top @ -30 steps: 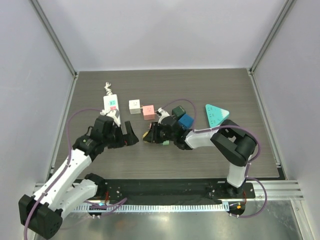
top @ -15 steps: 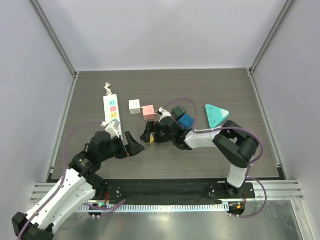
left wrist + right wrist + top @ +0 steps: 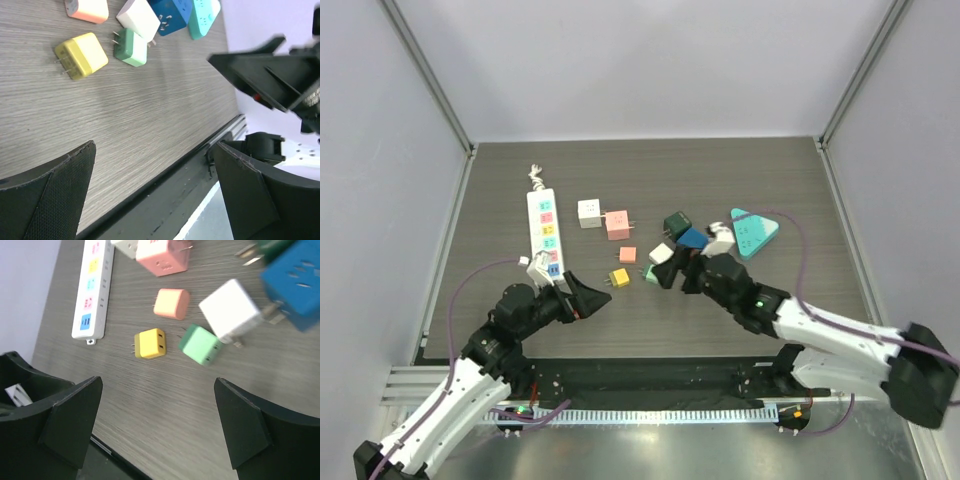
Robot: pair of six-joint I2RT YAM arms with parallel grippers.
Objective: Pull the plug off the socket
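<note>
Both arms have drawn back toward the near edge. The left gripper (image 3: 590,297) and right gripper (image 3: 682,273) gape wide, empty. The yellow plug (image 3: 619,277) now lies uncovered just beside the green plug (image 3: 649,272), apart from the strip (image 3: 544,232).

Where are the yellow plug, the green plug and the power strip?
yellow plug (image 3: 151,343): right wrist view, on the middle of its top face.
green plug (image 3: 200,344): right wrist view, on the middle of its body.
power strip (image 3: 545,228): top external view, midway along its white body.
</note>
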